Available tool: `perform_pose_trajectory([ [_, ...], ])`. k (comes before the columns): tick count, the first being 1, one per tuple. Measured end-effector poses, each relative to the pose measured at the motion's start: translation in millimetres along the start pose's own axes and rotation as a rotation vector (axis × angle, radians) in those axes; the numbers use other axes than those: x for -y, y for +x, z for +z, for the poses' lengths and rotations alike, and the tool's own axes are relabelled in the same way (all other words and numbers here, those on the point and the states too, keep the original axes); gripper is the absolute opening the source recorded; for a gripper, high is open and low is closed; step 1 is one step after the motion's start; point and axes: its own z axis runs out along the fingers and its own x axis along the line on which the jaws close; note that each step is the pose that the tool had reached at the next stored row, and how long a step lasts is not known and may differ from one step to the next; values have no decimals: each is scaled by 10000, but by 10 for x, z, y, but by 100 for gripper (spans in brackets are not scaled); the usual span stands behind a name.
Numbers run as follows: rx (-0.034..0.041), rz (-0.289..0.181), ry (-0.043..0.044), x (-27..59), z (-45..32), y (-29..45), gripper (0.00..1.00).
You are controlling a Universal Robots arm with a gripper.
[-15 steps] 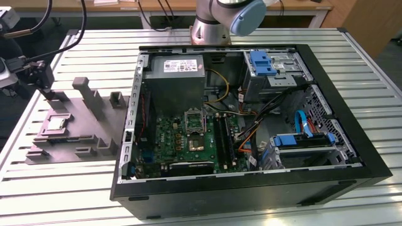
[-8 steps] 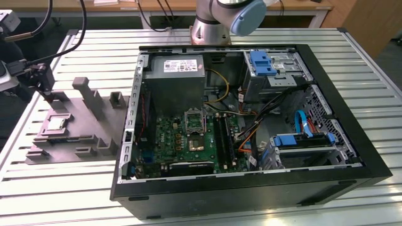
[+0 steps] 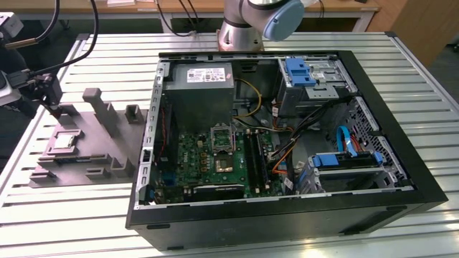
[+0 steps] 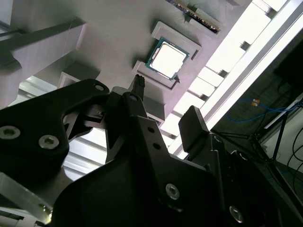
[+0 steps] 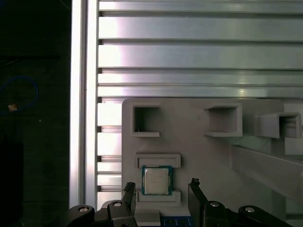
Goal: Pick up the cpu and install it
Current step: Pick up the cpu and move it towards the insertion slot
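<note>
Grey moulded plastic forms the tray [image 3: 79,161] that lies near the desk [image 3: 72,215] edge at the exterior view's left, well apart from nothing but the open computer case [image 3: 287,215], which stands just beside it. The cpu [image 3: 64,141] sits flat in a square recess of that tray, its pale silver top facing up; both wrist views show it framed by the recess walls [image 5: 156,180] [image 4: 166,59].

The pincer [image 3: 51,105] hangs over the tray close to one of its upright blocks. Its two black fingers [image 5: 129,195] stand apart. In the first wrist view they line up on either side of the cpu, and the pincer [image 5: 161,184] holds nothing. The second wrist view shows the same spread, with the pincer [image 4: 165,97] short of the chip and not touching it.

Inside the case, the green motherboard [image 3: 208,161] lies flat below the grey power supply box [image 3: 201,91]. The arm's base [image 3: 244,21] rises at the desk's far edge.
</note>
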Motion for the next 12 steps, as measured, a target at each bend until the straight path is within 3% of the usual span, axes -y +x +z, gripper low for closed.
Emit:
perform_pose_trajectory([
  [8,0,0,0,0,1,0,56],
  [12,0,0,0,0,1,0,63],
])
